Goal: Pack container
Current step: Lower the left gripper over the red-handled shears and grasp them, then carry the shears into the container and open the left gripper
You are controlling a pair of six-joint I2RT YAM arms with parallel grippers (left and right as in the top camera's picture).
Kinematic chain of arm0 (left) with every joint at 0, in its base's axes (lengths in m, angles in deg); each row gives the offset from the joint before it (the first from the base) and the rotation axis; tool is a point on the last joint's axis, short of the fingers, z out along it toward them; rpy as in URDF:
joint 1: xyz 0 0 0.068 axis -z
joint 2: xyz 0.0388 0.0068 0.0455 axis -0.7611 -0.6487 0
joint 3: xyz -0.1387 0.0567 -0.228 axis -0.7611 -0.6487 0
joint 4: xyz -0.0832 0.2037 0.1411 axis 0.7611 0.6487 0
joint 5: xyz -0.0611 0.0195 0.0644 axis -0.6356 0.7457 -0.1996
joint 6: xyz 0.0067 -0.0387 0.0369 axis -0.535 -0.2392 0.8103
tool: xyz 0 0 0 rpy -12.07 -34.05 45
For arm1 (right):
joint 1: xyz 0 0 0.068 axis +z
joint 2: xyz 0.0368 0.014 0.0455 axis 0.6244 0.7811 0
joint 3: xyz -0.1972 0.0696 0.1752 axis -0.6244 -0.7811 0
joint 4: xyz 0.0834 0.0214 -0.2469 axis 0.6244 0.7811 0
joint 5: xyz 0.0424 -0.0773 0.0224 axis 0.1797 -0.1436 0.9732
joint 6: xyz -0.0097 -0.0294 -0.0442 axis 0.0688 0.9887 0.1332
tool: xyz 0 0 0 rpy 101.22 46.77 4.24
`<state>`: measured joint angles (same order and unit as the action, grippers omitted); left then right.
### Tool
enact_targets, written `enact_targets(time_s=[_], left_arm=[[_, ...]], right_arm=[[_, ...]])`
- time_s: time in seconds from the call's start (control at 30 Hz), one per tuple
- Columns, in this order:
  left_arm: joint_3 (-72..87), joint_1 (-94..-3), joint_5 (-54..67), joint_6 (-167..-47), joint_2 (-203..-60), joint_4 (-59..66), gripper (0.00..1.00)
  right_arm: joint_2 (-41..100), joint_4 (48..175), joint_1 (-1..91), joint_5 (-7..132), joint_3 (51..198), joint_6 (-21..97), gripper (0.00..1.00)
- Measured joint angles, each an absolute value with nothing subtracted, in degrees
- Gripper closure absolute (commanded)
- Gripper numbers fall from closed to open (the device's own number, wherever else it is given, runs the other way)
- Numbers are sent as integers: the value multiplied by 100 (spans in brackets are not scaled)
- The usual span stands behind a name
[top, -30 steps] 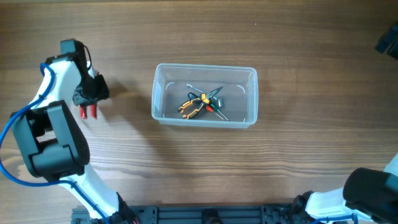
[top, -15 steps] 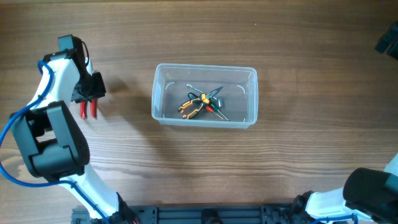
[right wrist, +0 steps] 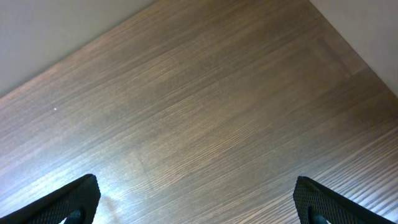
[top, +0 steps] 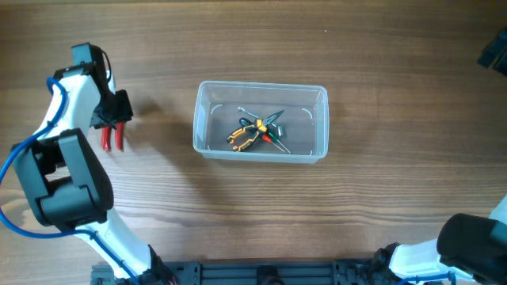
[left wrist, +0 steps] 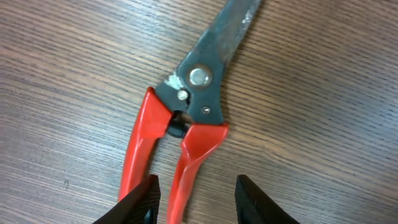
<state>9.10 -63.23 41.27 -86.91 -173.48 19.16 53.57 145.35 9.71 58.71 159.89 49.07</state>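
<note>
The clear plastic container (top: 207,119) sits at the middle of the table. In it lie orange-and-black pliers (top: 245,134) crossed with a dark green tool (top: 275,127). Red-handled snips (top: 111,137) lie on the wood left of the container; in the left wrist view (left wrist: 199,93) their grey blades point away. My left gripper (top: 112,111) is open low over the snips, its fingers (left wrist: 198,202) on either side of the right-hand red handle. My right gripper (right wrist: 199,199) is wide open and empty over bare wood.
The wooden table (top: 380,206) spreads around the container. A dark object (top: 493,54) shows at the far right edge. The left arm's base (top: 183,271) stands at the front left, and the right arm's base (top: 467,245) at the front right corner.
My left gripper has shifted a little left and back over the snips, and the red handles show more below it. The container and its tools have not moved.
</note>
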Motion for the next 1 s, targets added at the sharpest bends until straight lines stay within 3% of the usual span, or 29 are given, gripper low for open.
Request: enact_targets(time_s=[0.53, 0.6, 0.63, 0.7, 1.0], left_arm=[[394, -6504, 3974, -8582, -17499, 1353, 61], [414, -6506, 3915, -8560, -17589, 1309, 64], [418, -6511, 3889, -8556, -17595, 1307, 70], [422, -6511, 3862, -8545, -17600, 1302, 95], [449, -6504, 3823, -8494, -17609, 1274, 96]], right_arm=[[5357, 14535, 971, 5871, 15989, 4907, 0], [5357, 14535, 971, 5871, 15989, 4907, 0], [5357, 14533, 971, 5871, 15989, 4907, 0], [5357, 14533, 971, 5871, 15989, 4907, 0], [5357, 14533, 971, 5871, 15989, 4907, 0]])
